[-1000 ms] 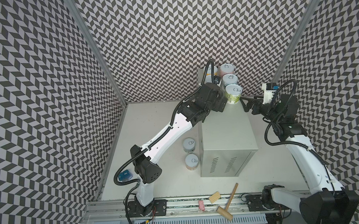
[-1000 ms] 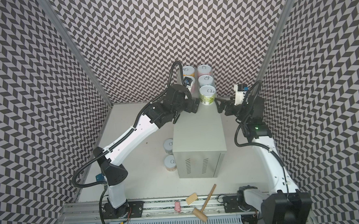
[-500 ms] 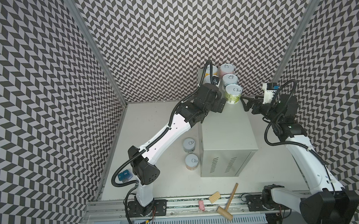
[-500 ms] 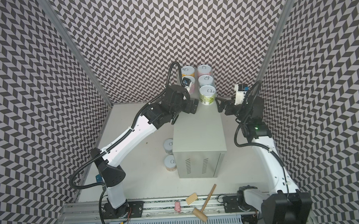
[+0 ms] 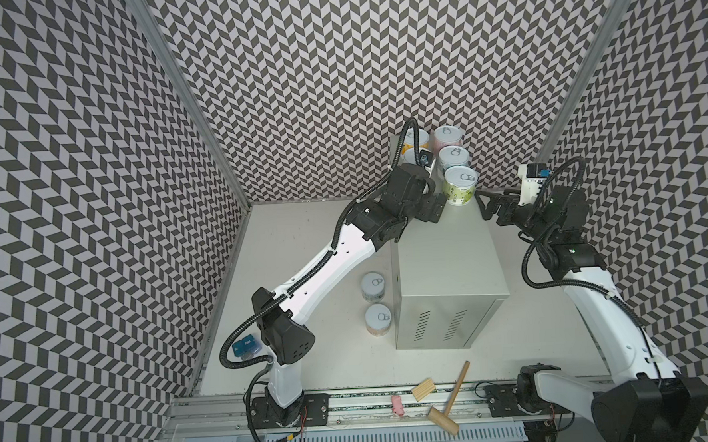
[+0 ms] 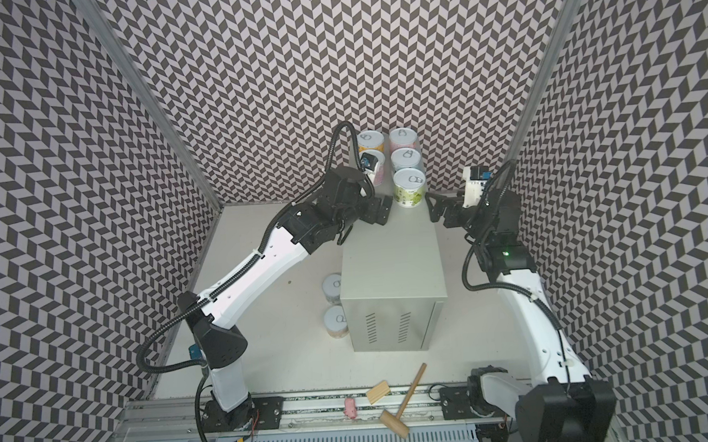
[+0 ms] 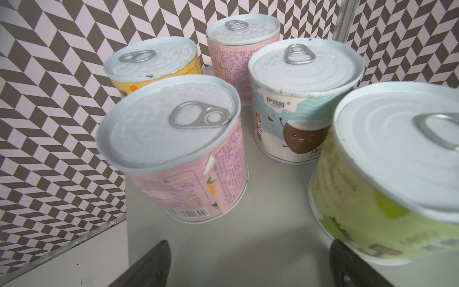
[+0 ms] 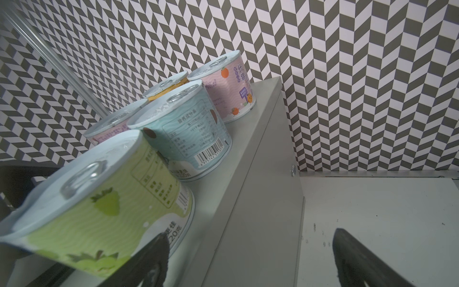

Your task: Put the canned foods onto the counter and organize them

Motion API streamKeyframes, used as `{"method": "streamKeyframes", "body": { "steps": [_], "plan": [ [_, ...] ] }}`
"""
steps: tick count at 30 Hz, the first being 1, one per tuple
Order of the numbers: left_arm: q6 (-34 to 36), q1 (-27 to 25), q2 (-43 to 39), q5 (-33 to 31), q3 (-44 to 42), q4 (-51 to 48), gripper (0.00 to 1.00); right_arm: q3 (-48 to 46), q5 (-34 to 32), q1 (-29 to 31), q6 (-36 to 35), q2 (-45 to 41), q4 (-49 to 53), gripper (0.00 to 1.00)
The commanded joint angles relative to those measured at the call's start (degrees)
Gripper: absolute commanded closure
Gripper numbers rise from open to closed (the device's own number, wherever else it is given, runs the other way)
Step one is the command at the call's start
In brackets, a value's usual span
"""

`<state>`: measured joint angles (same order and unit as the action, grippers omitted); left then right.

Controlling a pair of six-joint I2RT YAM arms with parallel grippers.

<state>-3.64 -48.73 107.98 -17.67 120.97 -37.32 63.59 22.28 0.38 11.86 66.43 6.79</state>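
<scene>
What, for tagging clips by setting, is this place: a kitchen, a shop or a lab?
Probably a robot test cell, not a real kitchen: chevron-patterned walls box in a white tabletop, two robot arms are mounted on a front rail, and the counter is just a grey metal cabinet carrying cans.

The space is enclosed on three sides by walls covered in a black-and-white chevron pattern: a back wall (image 5: 337, 85) at the far side, a left wall (image 5: 71, 182) and a right wall (image 5: 673, 151). The far corners are marked by two grey metal posts, a left post (image 5: 188, 102) and a right post (image 5: 581, 73). The floor of the enclosure is formed by a pale, flat tabletop (image 5: 294, 233), on which only soft shadows are cast by even light. Along the near edge a metal rail (image 5: 353, 396) is mounted, and a slotted white strip (image 5: 397, 438) is seen just in front of it.
</scene>
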Motion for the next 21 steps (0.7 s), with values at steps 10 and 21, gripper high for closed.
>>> {"method": "streamKeyframes", "body": {
  "steps": [10, 21],
  "plan": [
    [0.8, 0.0, 0.7, 1.5, 0.5, -0.6, 0.0, 1.0, 1.1, 0.5, -1.0, 0.0, -0.1, 0.01],
    [0.8, 0.0, 1.4, 1.7, 1.0, -0.6, 0.0, 1.0, 1.5, 0.5, -1.1, 0.1, -0.2, 0.01]
  ]
}}
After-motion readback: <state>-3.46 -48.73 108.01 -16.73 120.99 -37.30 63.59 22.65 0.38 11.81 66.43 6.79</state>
